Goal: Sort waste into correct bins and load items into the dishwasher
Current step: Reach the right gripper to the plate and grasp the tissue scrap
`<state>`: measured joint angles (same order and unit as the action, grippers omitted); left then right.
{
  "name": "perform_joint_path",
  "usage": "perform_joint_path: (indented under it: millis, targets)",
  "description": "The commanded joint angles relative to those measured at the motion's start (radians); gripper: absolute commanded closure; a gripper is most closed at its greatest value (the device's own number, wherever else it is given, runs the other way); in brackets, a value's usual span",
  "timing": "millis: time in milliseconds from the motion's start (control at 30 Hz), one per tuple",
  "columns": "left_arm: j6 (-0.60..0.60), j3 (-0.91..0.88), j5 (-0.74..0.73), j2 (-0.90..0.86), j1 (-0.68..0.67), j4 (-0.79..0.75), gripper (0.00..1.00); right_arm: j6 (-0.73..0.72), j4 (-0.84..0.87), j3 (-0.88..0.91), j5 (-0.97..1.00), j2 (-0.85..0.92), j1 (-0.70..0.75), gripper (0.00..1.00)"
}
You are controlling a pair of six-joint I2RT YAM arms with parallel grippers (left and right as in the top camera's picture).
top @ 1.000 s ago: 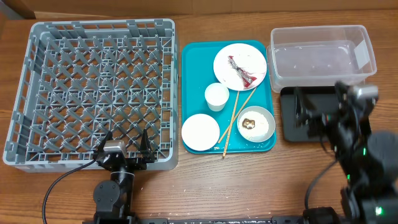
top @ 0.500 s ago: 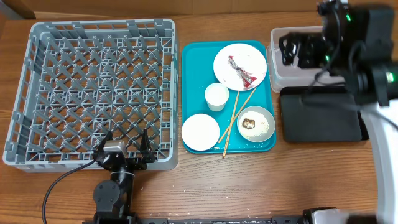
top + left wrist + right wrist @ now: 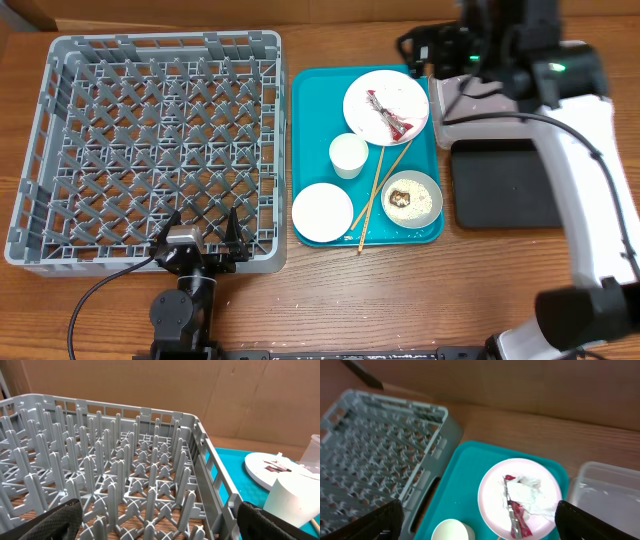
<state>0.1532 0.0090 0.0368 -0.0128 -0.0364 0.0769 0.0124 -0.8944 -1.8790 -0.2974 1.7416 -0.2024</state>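
The pinkish plate [image 3: 385,103] sits at the back of the teal tray [image 3: 310,120] and carries the red-and-white wrapper [image 3: 393,117]. In front of it are a white cup [image 3: 348,155], an empty white bowl [image 3: 322,212], a bowl with rice and a brown lump [image 3: 411,197], and two chopsticks [image 3: 384,186]. My right gripper [image 3: 428,48] is open and empty, in the air behind the plate. Its view looks down on the plate [image 3: 495,502] and wrapper [image 3: 526,500]. My left gripper [image 3: 200,243] is open at the front wall of the grey rack [image 3: 160,150].
The clear tub [image 3: 470,105] stands at the back right, mostly hidden by my right arm. The black tray [image 3: 505,185] lies in front of it. The left wrist view shows the rack's pegs [image 3: 130,475] and the cup [image 3: 295,500]. Cardboard stands behind the table.
My right arm has swung from the front right near the black tray, back over the clear tub, to behind the plate. The left arm has not moved.
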Motion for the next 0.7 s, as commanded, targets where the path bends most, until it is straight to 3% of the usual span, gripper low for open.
perform_joint_path:
  millis: [0,200,667]
  targets:
    - [-0.019,-0.004,-0.008,0.008,0.004,-0.002,0.00,0.067,0.011,-0.012,0.172,0.119,-0.065,0.02]
    - [-0.019,-0.004,-0.008,0.008,0.004,-0.002,0.00,0.106,0.044,-0.012,0.360,0.312,-0.119,0.02]
    - [-0.019,-0.004,-0.008,0.008,0.004,-0.002,0.00,0.127,0.117,-0.012,0.360,0.590,-0.118,0.04]
